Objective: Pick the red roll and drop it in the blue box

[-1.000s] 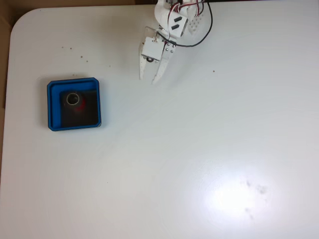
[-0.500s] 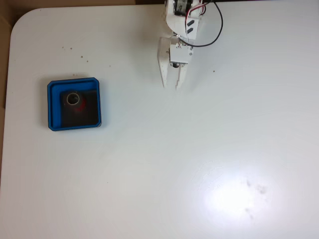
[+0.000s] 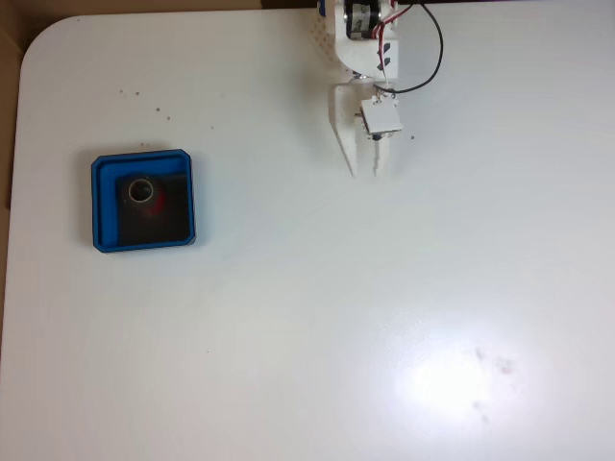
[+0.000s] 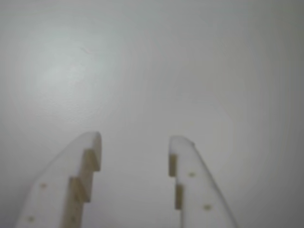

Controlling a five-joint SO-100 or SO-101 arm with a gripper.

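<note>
**Roll already in the box; arm swinging away empty**

The red roll (image 3: 145,195) lies inside the blue box (image 3: 99,206), resting on the black floor toward the box's upper middle, with its pale core and central hole facing up and a sliver of red showing on its right side. It sits clear of the blue rim on every side.

Well to the right of the box and somewhat above it in the fixed view, the gripper (image 3: 367,171) hangs over the bare white counter (image 3: 317,336) with nothing between its jaws. The wrist view shows the jaws (image 4: 134,142) parted, only plain counter surface visible in the gap.

Over the last second the arm has swept farther right from the box, going from a spot nearer the box's side to its present place under the arm's base at the top edge, and its jaws are as far open as before. The roll and box have not shifted at all. Judged from this, the drop is done and the arm is simply retreating.
</note>
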